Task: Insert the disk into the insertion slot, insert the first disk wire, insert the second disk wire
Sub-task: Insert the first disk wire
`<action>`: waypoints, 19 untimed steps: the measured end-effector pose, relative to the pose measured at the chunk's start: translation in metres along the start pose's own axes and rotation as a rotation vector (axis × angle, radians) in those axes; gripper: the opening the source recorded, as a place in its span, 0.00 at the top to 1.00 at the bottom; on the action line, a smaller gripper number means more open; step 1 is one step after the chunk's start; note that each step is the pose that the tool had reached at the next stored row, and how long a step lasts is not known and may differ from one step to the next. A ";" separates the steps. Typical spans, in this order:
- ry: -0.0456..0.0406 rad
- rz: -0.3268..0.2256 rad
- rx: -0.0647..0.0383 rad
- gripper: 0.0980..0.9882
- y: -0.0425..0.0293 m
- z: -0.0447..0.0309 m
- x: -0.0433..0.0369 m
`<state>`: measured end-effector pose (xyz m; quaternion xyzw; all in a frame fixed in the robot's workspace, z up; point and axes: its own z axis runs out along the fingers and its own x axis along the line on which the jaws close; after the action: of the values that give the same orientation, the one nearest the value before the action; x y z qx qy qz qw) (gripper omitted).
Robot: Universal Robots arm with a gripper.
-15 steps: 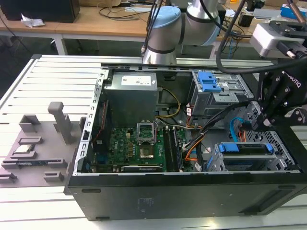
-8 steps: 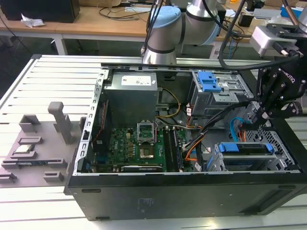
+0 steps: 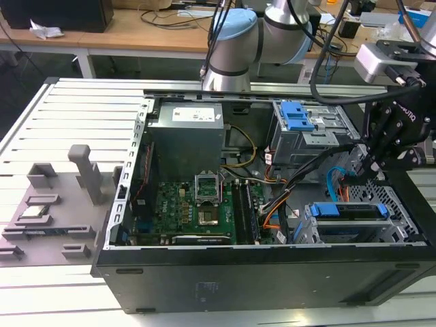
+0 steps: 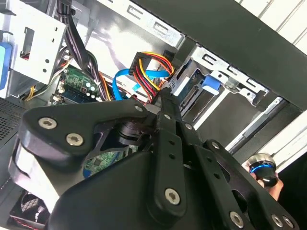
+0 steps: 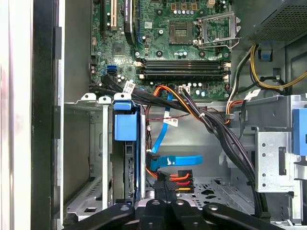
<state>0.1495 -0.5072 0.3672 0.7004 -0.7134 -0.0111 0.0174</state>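
Working step two by the look of it: disk (image 3: 347, 210) sits in the insertion slot (image 3: 409, 235). Gripper (image 5: 165, 188) fingers are pressed together, apparently pinching the plug of the first disk wire (image 5: 181, 179), just behind the drive. Second disk wire (image 5: 178, 162) loops loose beside it. Seating needs the plug square to its port. Arm reaches steeply down into the case at the exterior view's right.

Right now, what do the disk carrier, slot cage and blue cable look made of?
Disk carrier: bright blue moulded plastic, smooth, uniform colour. Insertion slot cage: bare silver sheet metal, punched cutouts, folded edges. Second disk wire: probably a flexible plastic-jacketed flat cable; it loops freely.
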 end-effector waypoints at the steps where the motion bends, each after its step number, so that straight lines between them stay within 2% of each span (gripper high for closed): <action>1: -0.0001 0.000 0.000 0.92 0.0000 0.0001 0.0000; 2: -0.0001 0.000 0.000 0.92 0.0000 0.0001 0.0000; 3: -0.0001 0.000 0.000 0.77 0.0000 0.0002 0.0000; 6: 0.0033 0.000 0.000 0.77 0.0010 0.0028 -0.0015; 9: 0.0126 0.000 0.000 0.77 0.0020 0.0070 -0.0042; 12: 0.0128 0.000 0.000 0.77 0.0019 0.0132 -0.0045; 17: 0.0128 0.000 0.000 0.77 0.0019 0.0133 -0.0045; 18: 0.0129 0.000 0.000 0.79 0.0019 0.0133 -0.0045; 19: 0.0128 0.001 0.000 0.92 0.0019 0.0133 -0.0045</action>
<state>0.1471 -0.5028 0.3539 0.7003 -0.7135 -0.0065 0.0219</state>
